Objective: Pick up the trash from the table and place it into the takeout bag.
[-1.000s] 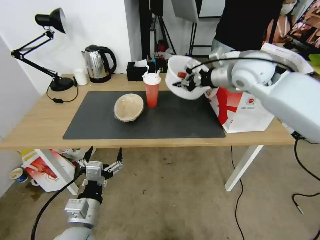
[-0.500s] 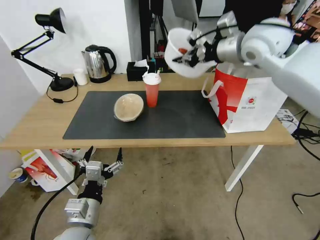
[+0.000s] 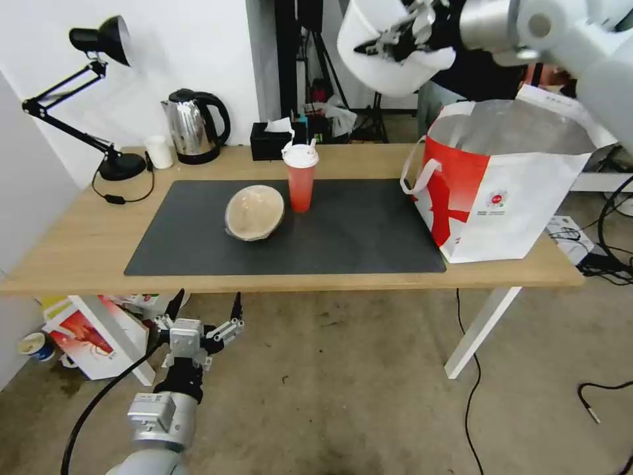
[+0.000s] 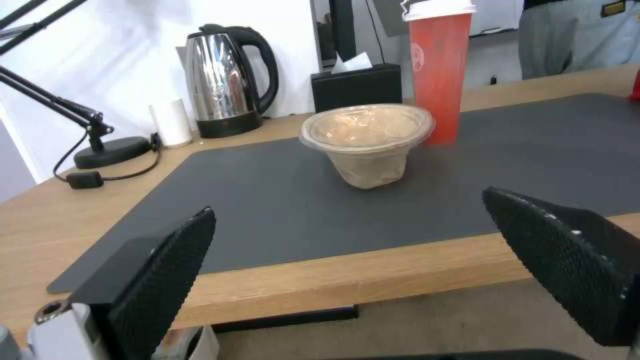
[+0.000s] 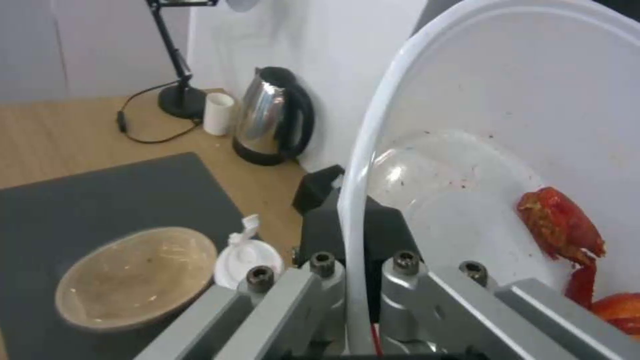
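Observation:
My right gripper (image 3: pixel 397 41) is shut on the rim of the wide white bowl (image 3: pixel 389 66) and holds it tilted, high above the table's far edge, up and left of the takeout bag's (image 3: pixel 501 191) open, foil-lined top. In the right wrist view the rim runs between the jaws of the right gripper (image 5: pixel 353 285), and red crayfish shells (image 5: pixel 560 225) lie inside the white bowl (image 5: pixel 500 110). The red cup (image 3: pixel 301 178) and the beige bowl (image 3: pixel 254 211) stand on the dark mat (image 3: pixel 343 244). Below the table's (image 3: pixel 66 257) front edge, my left gripper (image 3: pixel 204 315) hangs open and empty.
A kettle (image 3: pixel 194 125), a desk lamp (image 3: pixel 99 99), a small white cup (image 3: pixel 158 152) and a black tissue box (image 3: pixel 270 142) line the table's back. A printed cardboard box (image 3: pixel 92 336) sits on the floor at the left. Cables lie at the right.
My right arm has raised the white bowl from near the bag's top to well above the table and a little rightward. The bag's opening is now uncovered. The left arm has stayed still.

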Tool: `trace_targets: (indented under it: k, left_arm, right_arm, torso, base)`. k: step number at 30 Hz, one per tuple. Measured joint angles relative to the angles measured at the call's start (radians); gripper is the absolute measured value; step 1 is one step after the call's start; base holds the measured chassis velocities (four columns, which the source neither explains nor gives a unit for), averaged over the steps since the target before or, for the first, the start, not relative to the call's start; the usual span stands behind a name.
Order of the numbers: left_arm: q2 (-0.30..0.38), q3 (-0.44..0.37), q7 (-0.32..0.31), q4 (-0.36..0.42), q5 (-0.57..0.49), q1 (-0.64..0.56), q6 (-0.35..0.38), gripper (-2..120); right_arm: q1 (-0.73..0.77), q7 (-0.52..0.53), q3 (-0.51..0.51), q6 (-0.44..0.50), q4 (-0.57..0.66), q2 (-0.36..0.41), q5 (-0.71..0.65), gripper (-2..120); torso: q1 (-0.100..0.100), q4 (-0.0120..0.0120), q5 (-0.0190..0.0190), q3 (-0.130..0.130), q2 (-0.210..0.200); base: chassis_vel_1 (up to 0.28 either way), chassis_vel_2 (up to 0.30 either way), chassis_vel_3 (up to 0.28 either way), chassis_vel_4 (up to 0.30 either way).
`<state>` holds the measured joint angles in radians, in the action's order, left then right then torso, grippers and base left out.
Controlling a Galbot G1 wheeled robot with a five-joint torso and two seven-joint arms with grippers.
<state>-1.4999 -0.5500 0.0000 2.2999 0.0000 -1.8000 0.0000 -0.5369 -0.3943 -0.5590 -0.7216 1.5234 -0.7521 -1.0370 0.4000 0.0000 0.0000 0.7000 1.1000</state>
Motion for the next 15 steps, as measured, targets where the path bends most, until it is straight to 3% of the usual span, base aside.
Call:
trace_targets:
  k: [15]
  left_arm:
    - [0.000,0.000,0.000,0.000,0.000,0.000,0.000,100]
  right_arm:
    - [0.122,0.004,0.084,0.000,0.072,0.137,-0.016,0]
  torso:
    - [0.000,-0.0001,0.0003,0.000,0.000]
  base:
    - [0.000,0.000,0.000,0.000]
